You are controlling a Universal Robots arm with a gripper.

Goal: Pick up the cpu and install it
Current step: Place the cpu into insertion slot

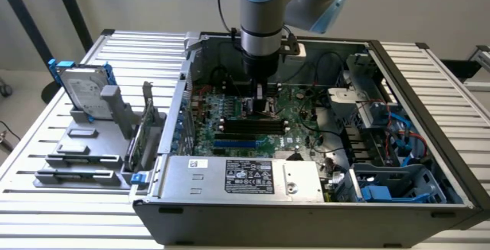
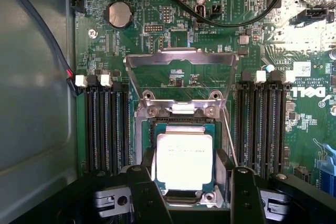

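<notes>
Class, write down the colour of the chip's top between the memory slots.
The chip has a shiny silver-grey top; the wrist view shows it best.

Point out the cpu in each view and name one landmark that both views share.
Wrist view: the cpu lies in the open socket, next to the raised metal frame.
Exterior view: it is hidden under the gripper, which stands over the middle of the motherboard.
Shared landmark: the black memory slots beside the socket.
</notes>
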